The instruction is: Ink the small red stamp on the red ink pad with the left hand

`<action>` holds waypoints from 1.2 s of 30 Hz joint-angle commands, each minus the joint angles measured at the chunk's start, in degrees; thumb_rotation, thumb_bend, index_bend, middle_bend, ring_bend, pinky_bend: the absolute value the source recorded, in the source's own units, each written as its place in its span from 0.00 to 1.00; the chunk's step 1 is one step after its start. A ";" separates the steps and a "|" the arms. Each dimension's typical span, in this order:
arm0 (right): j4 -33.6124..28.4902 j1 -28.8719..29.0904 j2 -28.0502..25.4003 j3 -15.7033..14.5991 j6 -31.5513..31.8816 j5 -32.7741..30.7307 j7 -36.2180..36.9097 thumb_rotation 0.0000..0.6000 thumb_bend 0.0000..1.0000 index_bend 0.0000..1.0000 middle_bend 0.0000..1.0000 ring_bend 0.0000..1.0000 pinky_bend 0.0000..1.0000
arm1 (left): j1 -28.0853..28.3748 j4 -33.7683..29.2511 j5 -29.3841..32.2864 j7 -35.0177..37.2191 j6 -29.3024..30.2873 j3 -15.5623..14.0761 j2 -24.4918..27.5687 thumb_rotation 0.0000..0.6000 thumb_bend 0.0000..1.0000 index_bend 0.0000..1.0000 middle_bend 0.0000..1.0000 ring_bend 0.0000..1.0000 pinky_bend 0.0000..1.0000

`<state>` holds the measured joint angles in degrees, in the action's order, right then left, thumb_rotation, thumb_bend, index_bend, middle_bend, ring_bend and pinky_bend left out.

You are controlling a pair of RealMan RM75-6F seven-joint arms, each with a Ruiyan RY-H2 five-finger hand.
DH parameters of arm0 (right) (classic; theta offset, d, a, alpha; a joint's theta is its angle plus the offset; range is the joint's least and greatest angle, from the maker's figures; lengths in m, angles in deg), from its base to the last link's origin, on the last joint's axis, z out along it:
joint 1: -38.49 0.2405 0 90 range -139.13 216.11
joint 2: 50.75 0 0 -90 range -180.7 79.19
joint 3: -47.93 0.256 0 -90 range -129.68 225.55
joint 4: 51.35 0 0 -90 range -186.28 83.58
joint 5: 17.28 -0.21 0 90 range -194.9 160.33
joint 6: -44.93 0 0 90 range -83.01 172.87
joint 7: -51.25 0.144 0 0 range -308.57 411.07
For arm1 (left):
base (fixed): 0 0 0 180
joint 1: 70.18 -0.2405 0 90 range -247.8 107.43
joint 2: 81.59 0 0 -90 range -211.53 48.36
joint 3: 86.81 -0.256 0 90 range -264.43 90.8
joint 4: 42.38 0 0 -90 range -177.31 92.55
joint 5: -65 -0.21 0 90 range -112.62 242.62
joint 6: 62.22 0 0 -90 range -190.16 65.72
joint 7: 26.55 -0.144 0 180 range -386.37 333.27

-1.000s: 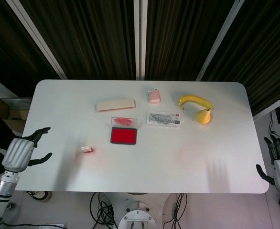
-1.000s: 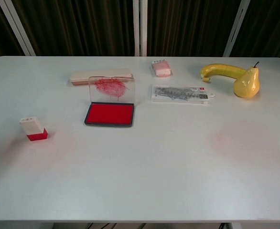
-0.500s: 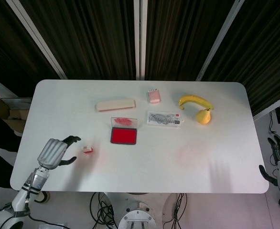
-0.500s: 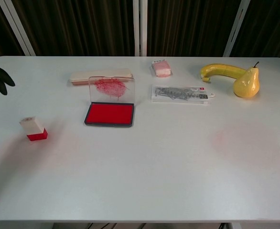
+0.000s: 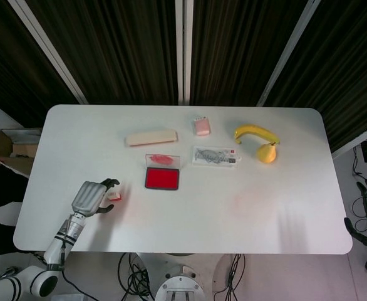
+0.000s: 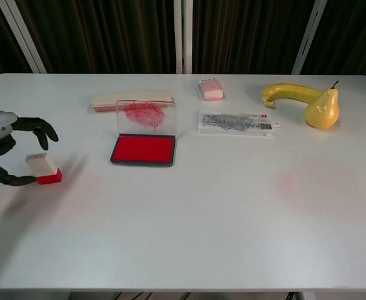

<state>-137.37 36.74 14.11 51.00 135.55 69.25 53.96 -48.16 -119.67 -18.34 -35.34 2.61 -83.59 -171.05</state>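
Red-based small stamp point(image 6: 44, 168) sits between the left hand's point(image 6: 5, 150) parted fingers point(image 6: 40, 129), ungrasped; closing, then lifting to the ink pad point(image 6: 143, 149), comes next.

Red ink pad point(image 6: 143, 149) in a dark tray, red-and-white stamp point(image 6: 44, 168), yellow banana point(image 6: 289, 92) and pear point(image 6: 322, 109).

Left hand point(image 6: 5, 150) now in over the table from the edge, fingers curved around the small red stamp point(image 6: 44, 168), not yet closed on it.
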 commanded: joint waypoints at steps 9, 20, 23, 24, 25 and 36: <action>0.38 0.22 0.19 0.15 -0.76 -0.43 0.02 1.00 0.22 0.00 0.00 0.00 0.00 | 1.09 3.73 1.57 -1.53 -0.28 0.35 -2.92 1.00 0.18 0.38 0.47 0.94 1.00; 0.38 0.31 0.26 0.16 -1.19 -0.58 -0.10 1.00 0.22 0.00 0.00 0.00 0.00 | 1.47 5.18 2.16 -2.11 -0.13 0.11 -3.50 1.00 0.24 0.47 0.54 0.94 1.00; 0.44 0.36 0.31 0.13 -1.31 -0.55 -0.05 1.00 0.22 0.00 0.00 0.00 0.00 | 1.55 5.09 2.05 -2.03 0.12 0.03 -3.49 1.00 0.25 0.49 0.56 0.94 1.00; 0.46 0.38 0.31 0.13 -1.36 -0.56 -0.04 1.00 0.22 0.00 0.00 0.00 0.00 | 1.57 5.09 2.03 -2.03 0.17 0.01 -3.50 1.00 0.25 0.49 0.56 0.94 1.00; 0.45 0.39 0.30 0.12 -1.44 -0.59 -0.02 1.00 0.22 0.00 0.00 0.00 0.00 | 1.60 5.09 2.03 -1.95 0.18 -0.04 -3.52 1.00 0.26 0.50 0.57 0.94 1.00; 0.56 0.56 0.31 0.16 -2.01 -0.88 0.06 1.00 0.23 0.00 0.00 0.00 0.00 | 2.14 4.44 3.00 0.07 -1.11 -0.02 -3.30 1.00 0.27 0.53 0.60 0.94 1.00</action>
<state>-136.80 37.30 14.42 51.16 133.53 68.37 54.01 -46.05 -115.19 -15.39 -35.33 1.55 -83.64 -174.37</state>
